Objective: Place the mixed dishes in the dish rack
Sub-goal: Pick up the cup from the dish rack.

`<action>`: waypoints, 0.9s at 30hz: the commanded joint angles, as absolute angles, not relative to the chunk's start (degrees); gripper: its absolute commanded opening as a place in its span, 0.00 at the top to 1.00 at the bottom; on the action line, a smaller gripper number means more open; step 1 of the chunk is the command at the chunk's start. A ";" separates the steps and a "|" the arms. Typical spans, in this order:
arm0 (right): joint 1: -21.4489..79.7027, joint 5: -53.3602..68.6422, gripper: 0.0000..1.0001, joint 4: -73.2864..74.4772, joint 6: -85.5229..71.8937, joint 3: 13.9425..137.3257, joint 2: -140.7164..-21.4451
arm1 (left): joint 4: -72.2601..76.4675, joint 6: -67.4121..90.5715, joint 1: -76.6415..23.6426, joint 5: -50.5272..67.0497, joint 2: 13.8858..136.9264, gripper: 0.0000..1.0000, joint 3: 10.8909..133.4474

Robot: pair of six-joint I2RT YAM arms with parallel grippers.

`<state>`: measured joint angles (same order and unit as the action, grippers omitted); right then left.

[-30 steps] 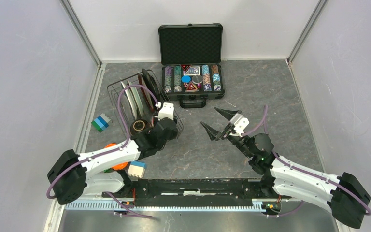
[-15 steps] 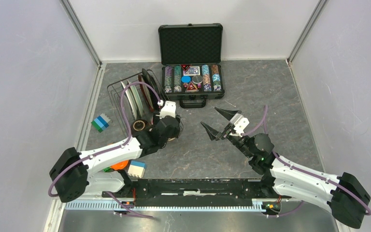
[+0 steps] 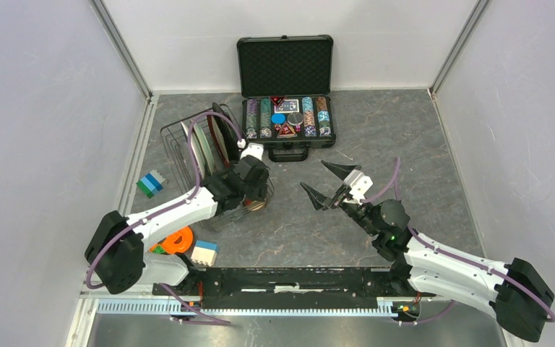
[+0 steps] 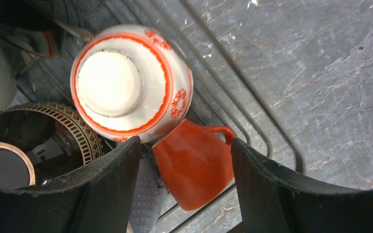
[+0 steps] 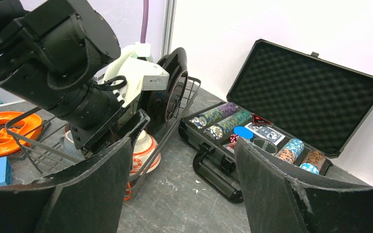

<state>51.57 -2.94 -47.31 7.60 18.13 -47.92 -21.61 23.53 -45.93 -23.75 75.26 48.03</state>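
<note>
L claw (image 4: 184, 143) part open, empty, above dish rack (image 3: 175, 148) near bench (image 3: 376, 137) left edge | bowl (image 4: 121, 82) foot-up, orange cup (image 4: 192, 165) on side wedged against it, probably stops rolling | R claw (image 3: 314, 176) open, empty, mid-bench

My left arm (image 3: 181, 210) is still over the near right corner of the dish rack (image 3: 175, 137). Its shoulder has turned toward the rack, and my left jaws have turned a little in place. They now hang spread above the upturned bowl (image 4: 126, 82) and the orange cup (image 4: 194, 160). Seen from above, the arm now covers the dark cup (image 4: 2, 167) that showed before, and the orange ring toy (image 3: 178, 239) has come out from under it.
</note>
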 commanded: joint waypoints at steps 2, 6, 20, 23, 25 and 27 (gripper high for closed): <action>51.29 -3.54 0.19 -47.88 7.83 19.16 -46.82 | -32.21 26.26 -42.54 -11.34 76.12 0.26 48.60; 51.24 -3.27 0.19 -48.03 7.74 19.11 -47.01 | -32.17 26.96 -40.34 -9.22 79.79 0.26 49.61; 51.07 -4.50 0.18 -47.16 8.76 18.81 -46.03 | -38.42 26.35 -40.30 -7.96 85.25 0.21 52.72; 51.06 -4.60 0.18 -47.01 8.85 18.91 -46.14 | -39.20 26.19 -40.34 -7.41 82.86 0.19 52.89; 51.07 -4.65 0.18 -47.01 8.88 18.90 -46.13 | -38.39 25.25 -40.34 -6.46 79.76 0.14 52.63; 51.12 -4.59 0.18 -47.11 8.75 18.92 -46.31 | -38.41 24.08 -40.34 -5.50 77.64 0.13 53.08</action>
<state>51.24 -3.73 -45.98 8.05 18.13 -46.54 -30.55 25.89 -38.76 -12.86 81.89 54.00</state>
